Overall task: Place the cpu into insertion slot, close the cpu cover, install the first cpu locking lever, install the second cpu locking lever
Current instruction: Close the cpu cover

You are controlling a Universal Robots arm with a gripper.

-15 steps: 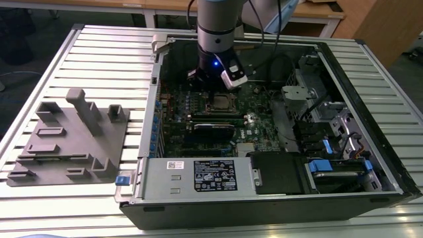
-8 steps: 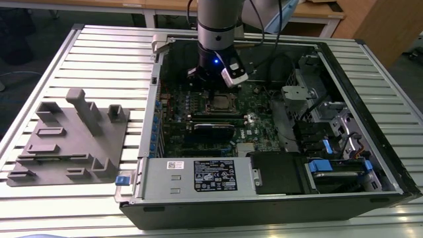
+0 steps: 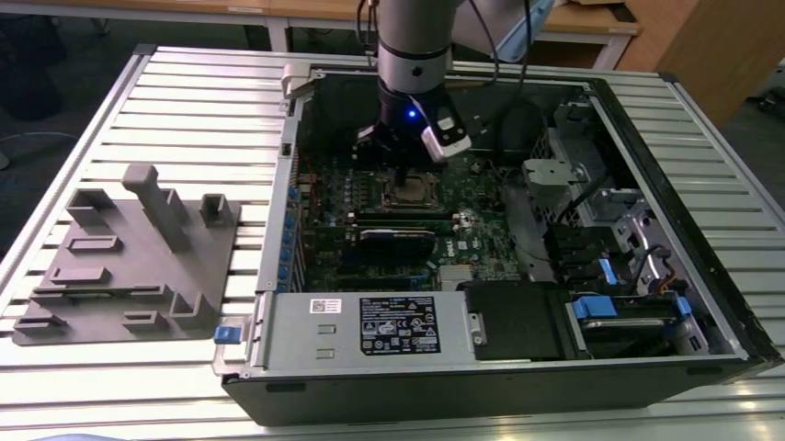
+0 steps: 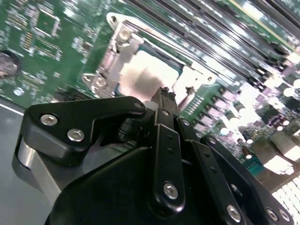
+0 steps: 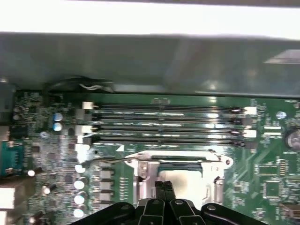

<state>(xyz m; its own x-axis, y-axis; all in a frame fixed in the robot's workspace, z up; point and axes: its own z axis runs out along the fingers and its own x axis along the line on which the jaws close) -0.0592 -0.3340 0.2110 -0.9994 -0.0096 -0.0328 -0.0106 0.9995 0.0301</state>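
Currently the arm (image 3: 415, 41) stands near upright, reaching straight down into the open black computer case (image 3: 368, 400) that lies on the ribbed metal bench (image 3: 184, 101). From my remote seat I see the claw (image 5: 164, 188), matt black with bolted linkages, its fingers drawn together to a narrow tip with nothing between them. That tip sits at the edge of the cpu (image 4: 149, 70); I cannot tell whether it touches. The cpu, flat and square with a dull silver top, lies in the insertion slot (image 3: 413, 196) on the green circuit board (image 4: 42, 42). The cpu cover (image 5: 143, 173), a thin shiny metal frame with a cut-out centre, lies down around it. A thin metal lever (image 5: 110, 159) juts from one corner of the frame. Long narrow black memory slots (image 5: 164, 124) run just beside the cover, with the case's grey wall beyond them. A grey moulded fixture (image 3: 123, 257) rests well apart on the bench.
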